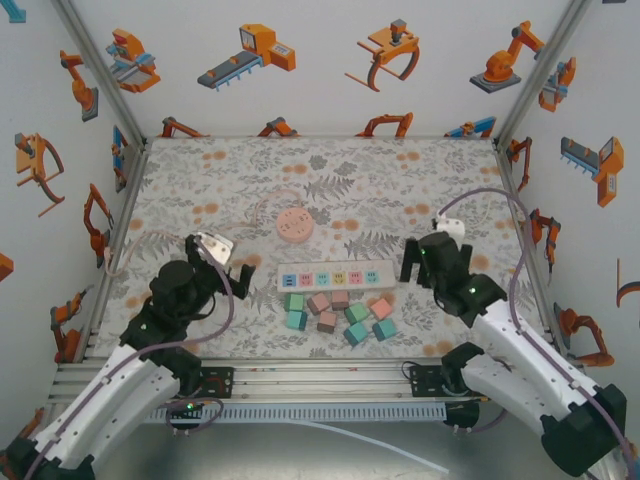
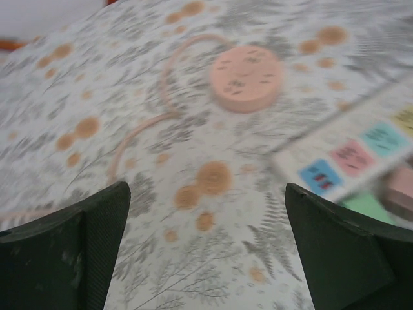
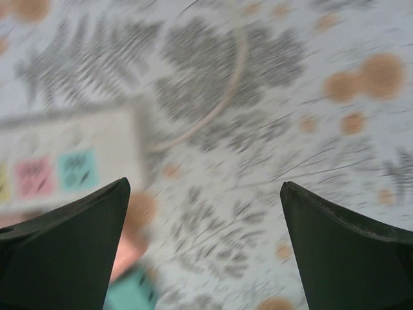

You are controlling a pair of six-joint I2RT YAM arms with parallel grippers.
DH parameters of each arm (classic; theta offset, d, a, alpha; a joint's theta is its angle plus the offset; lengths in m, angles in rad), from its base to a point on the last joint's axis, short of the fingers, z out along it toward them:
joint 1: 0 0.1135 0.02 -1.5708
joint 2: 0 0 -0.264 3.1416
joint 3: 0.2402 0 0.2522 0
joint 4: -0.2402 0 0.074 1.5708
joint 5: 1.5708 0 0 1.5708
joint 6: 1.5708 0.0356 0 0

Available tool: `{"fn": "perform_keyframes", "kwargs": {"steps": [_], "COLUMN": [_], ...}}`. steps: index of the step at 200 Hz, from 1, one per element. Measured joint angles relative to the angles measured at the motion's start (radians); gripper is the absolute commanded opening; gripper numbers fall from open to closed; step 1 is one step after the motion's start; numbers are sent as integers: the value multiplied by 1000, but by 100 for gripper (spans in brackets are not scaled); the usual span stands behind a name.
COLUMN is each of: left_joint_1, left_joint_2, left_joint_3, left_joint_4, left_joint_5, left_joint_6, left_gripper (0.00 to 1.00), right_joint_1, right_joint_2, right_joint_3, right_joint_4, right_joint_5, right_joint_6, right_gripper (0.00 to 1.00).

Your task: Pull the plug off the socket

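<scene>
Top external: left gripper (image 1: 220,262), right gripper (image 1: 425,272) flank socket (image 1: 335,277).

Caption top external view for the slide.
Left end effector and right end effector flank a long white power strip with pastel outlets; round pink disc behind, pastel cubes in front.

Counter (image 1: 200,190): pale grey, with a grey fern-leaf print and orange spots.
Socket (image 1: 338,276): white; outlet squares in blue, pink and yellow.
Plug (image 1: 293,226): salmon pink.
Cord (image 2: 161,90): same pink.
Blocks (image 1: 340,315): pink, teal, green.
Walls (image 1: 320,90): white, with orange and blue-grey robot-arm drawings.
</scene>
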Motion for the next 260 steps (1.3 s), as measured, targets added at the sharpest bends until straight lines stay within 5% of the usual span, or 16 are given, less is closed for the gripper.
{"fn": "perform_keyframes", "kwargs": {"steps": [47,100,151,260], "left_joint_1": [292,525,541,509], "left_joint_2": [461,880,1021,1021], "left_joint_3": [-20,-21,-26,-12], "left_joint_4": [284,662,877,878], "left_joint_5": [-223,-99,68,52], "left_joint_6": [-79,-171,-186,-182], "left_gripper": [97,97,97,97], "right_joint_1": [-272,-352,-488,-486], "right_joint_2": [278,644,673,674], "right_joint_3": [-129,-154,-311,-280], "right_joint_4": [469,945,1296,1331], "right_joint_5": [143,22,-221,-332], "right_joint_6": [-171,-358,-367,-365], "right_gripper": [90,91,99,99]}}
